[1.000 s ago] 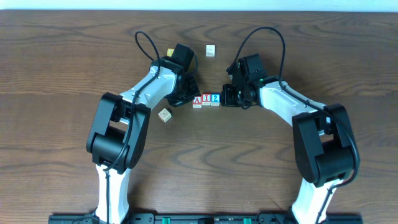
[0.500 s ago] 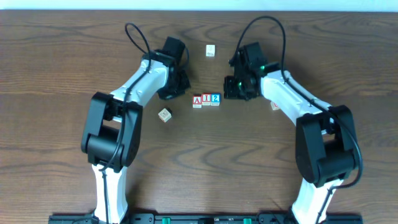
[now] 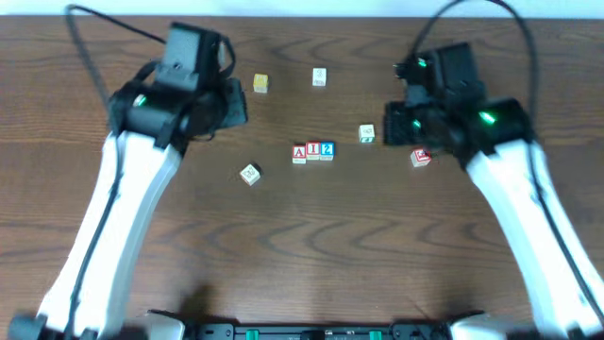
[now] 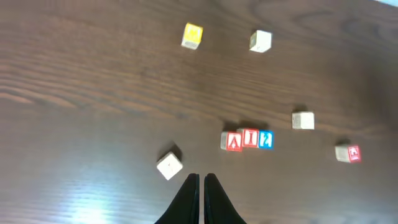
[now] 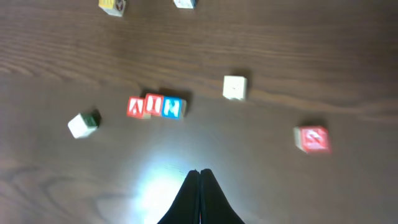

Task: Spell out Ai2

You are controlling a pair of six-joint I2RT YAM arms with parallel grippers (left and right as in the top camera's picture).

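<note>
cube a (image 3: 299, 152), cube i (image 3: 312, 151) and cube 2 (image 3: 327, 150) stand in one row at centre frame of the overhead view, sides touching, reading a-i-2 from left to right. left gripper (image 4: 202, 178): fingers pressed together, nothing held, touching no cube. right gripper (image 5: 200, 172): fingers likewise closed and empty. the arms sit at upper left and upper right of the overhead frame, well apart from the row. red-marked cube (image 3: 420, 158) lies right of the row, apart from it. pale cube (image 3: 366, 134) lies between the two, slightly higher in frame.
</note>
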